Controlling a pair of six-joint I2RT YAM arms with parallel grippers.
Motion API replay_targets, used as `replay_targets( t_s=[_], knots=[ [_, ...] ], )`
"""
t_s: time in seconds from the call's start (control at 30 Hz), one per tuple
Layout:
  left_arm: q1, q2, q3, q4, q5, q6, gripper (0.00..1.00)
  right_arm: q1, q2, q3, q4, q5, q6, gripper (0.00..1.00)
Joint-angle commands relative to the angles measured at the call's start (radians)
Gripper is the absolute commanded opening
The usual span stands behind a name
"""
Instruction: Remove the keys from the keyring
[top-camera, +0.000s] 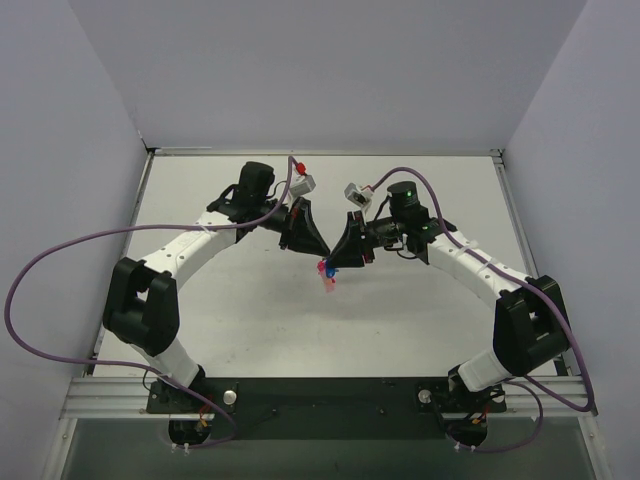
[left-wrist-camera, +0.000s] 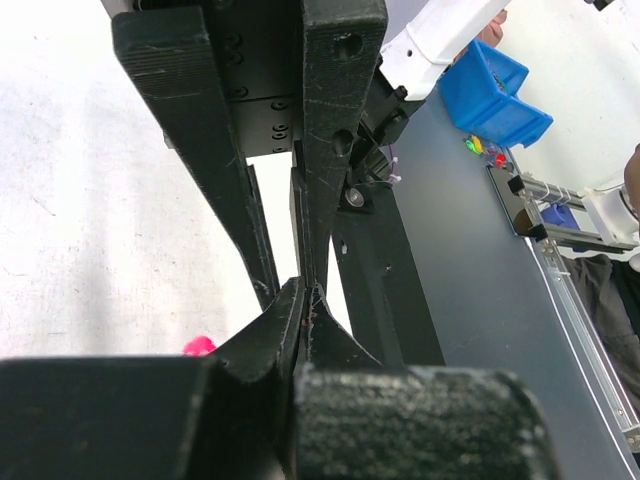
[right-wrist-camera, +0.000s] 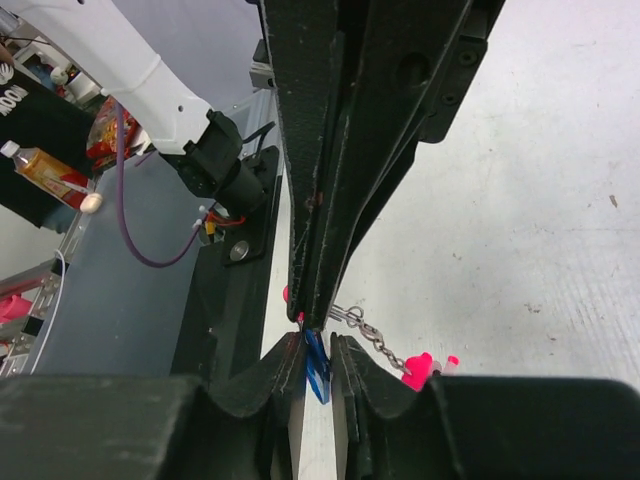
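Note:
Both grippers meet tip to tip above the middle of the table (top-camera: 230, 320). My left gripper (top-camera: 318, 250) (left-wrist-camera: 308, 290) is shut, and the thin keyring (right-wrist-camera: 343, 314) sticks out at its tip. In the right wrist view the blue key (right-wrist-camera: 318, 368) hangs edge-on below that tip, and my right gripper (right-wrist-camera: 318, 345) (top-camera: 336, 258) is closing its jaws onto it. A short chain (right-wrist-camera: 378, 342) runs from the ring down to a pink key (right-wrist-camera: 418, 371). From above, the blue key (top-camera: 328, 272) and a pink key (top-camera: 331, 287) dangle under the tips. A pink spot (left-wrist-camera: 198, 346) shows past my left finger.
White walls enclose the table on three sides. An aluminium rail (top-camera: 320, 395) carries both arm bases at the near edge. Beyond that edge lie a blue bin (left-wrist-camera: 490, 90) and a bottle (right-wrist-camera: 45, 172). Purple cables loop off both arms.

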Motion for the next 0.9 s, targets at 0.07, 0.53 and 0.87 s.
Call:
replay_targets(
  t_s=[0.07, 0.53, 0.87],
  knots=[
    [-0.004, -0.031, 0.000, 0.048, 0.022, -0.019, 0.00, 0.005, -0.026, -0.008, 0.067, -0.061, -0.022, 0.09],
    [0.013, -0.017, 0.000, 0.060, 0.002, -0.035, 0.50, -0.012, -0.033, 0.013, -0.028, -0.051, -0.092, 0.00],
    [0.025, -0.043, 0.023, -0.087, -0.190, 0.109, 0.75, -0.033, -0.058, 0.039, -0.100, 0.063, -0.134, 0.00]
  ],
)
